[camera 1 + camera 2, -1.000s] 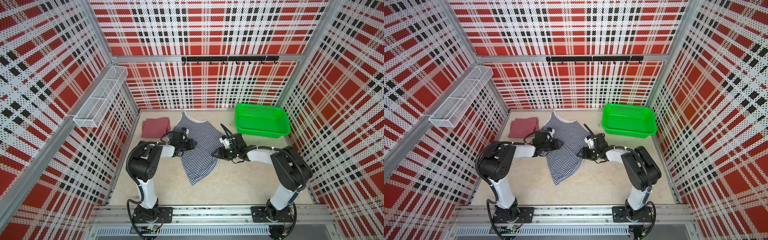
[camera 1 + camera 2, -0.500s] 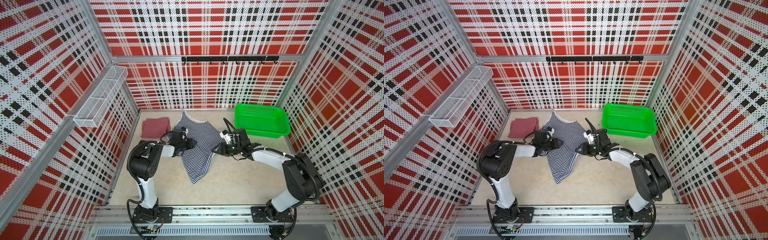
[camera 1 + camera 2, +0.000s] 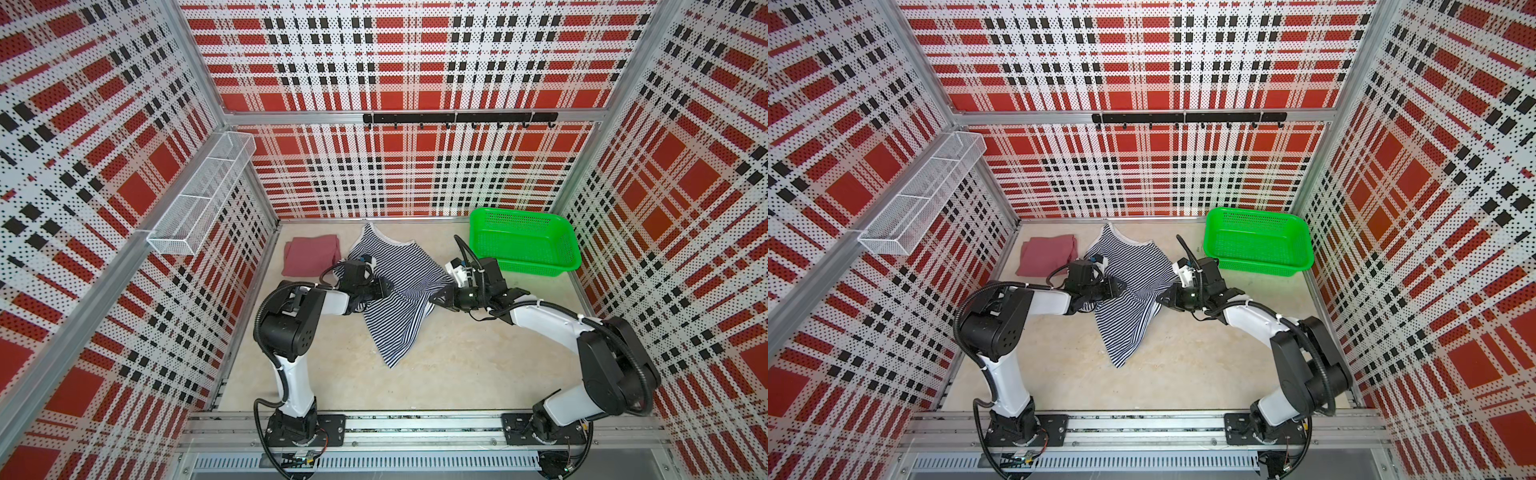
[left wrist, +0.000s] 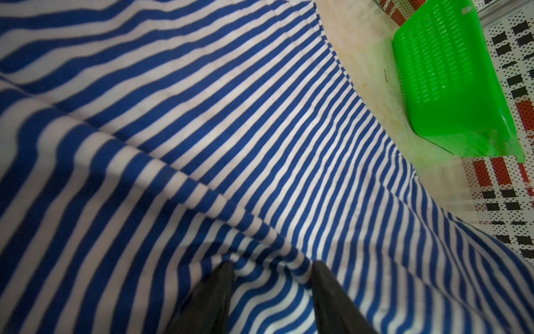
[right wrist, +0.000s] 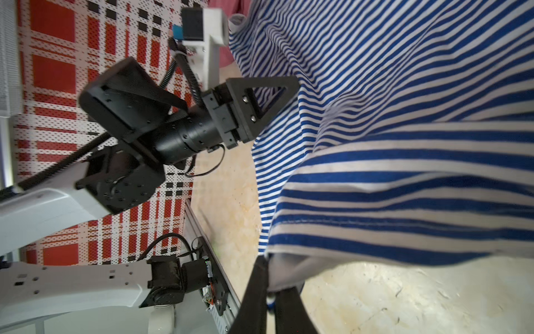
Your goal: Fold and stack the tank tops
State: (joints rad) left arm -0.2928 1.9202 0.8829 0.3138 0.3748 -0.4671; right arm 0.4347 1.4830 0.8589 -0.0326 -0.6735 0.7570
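Right fingers [image 5: 254,295] are clenched on the edge of the striped top [image 3: 399,299]; left fingers [image 4: 213,297] stand apart on it, grasp unclear. It lies on the surface [image 3: 457,374] beside the folded rose top [image 3: 309,254]. We think folding comes next.

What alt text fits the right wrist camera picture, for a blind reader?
Close up, the right gripper pinches the edge of a blue-and-white striped tank top, which hangs above a beige table. Beyond, the left gripper meets the same cloth at its far side.
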